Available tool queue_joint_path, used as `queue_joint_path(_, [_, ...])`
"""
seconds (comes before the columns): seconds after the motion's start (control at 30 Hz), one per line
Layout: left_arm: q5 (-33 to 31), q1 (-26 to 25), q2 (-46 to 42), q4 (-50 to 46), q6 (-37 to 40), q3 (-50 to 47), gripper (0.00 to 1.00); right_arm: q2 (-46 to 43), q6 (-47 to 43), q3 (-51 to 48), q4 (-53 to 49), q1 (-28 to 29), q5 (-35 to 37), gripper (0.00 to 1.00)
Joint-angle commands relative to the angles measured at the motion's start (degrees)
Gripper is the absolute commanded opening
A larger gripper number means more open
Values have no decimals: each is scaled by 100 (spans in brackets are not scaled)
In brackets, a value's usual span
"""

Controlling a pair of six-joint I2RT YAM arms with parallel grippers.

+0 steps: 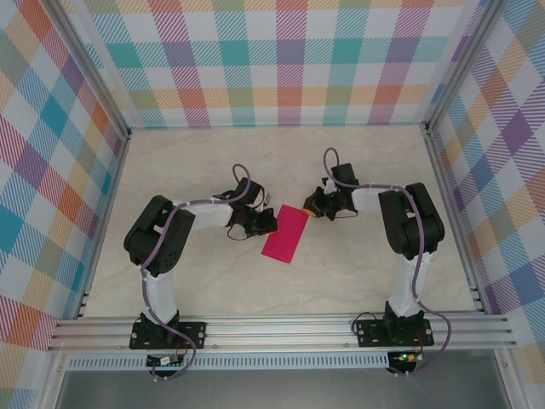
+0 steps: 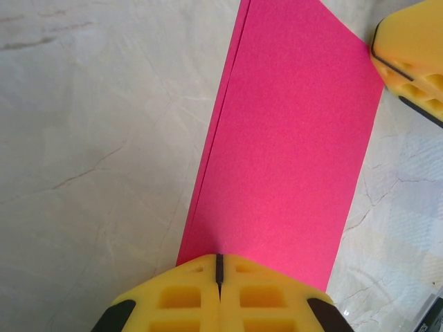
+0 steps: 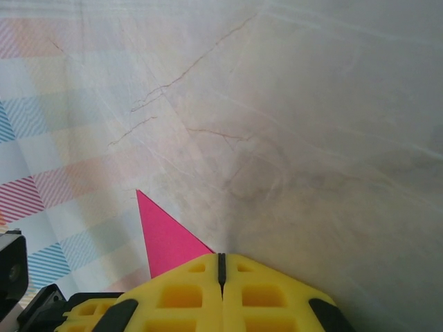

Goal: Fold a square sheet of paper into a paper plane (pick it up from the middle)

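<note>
We see the left gripper (image 2: 219, 268) with its jaws pressed together, no gap along the seam. Its tips rest over one long edge of the square sheet of paper (image 2: 291, 138), and nothing pink sits between them. The right gripper (image 3: 221, 264) has its jaws closed as well, tips at a corner of the paper's far end, gripping nothing.

The paper lies flat on the table (image 1: 213, 162) between the two arms as a long strip. A doubled edge along one long side tells us it is folded in half. We judge it very light, thin and limp, quick to slide on the smooth marbled surface and easy to crease in the wrong place. Lying flat, it offers no lip to pinch. We would pin one end with shut tips and lift at the loose doubled edge near the middle.

The checked walls (image 1: 289, 60) and the metal frame (image 1: 281, 328) stand well apart. The grippers themselves crowd the strip, one at a long side near the middle, one at a far corner.
</note>
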Motion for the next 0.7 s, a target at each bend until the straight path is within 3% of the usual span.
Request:
queue_joint_path(0.0, [-472,-121,211,-561,-160,-302,0,-403,-305,245,-528,-14,-56,3])
queue_joint_path(0.23, [-575,-121,-223,-530,-425,-374,0,-1542,-280,-260,-854,124,92,8])
queue_joint_path(0.37, [-744,-121,-589,-517,-543,-485,0,-1957,-61,-725,-786,495,261,9])
queue_joint_path(0.67, [-2070,-62,-1936,-925,-898,-1035,14,-1862,328,-965,-576,1737,696,10])
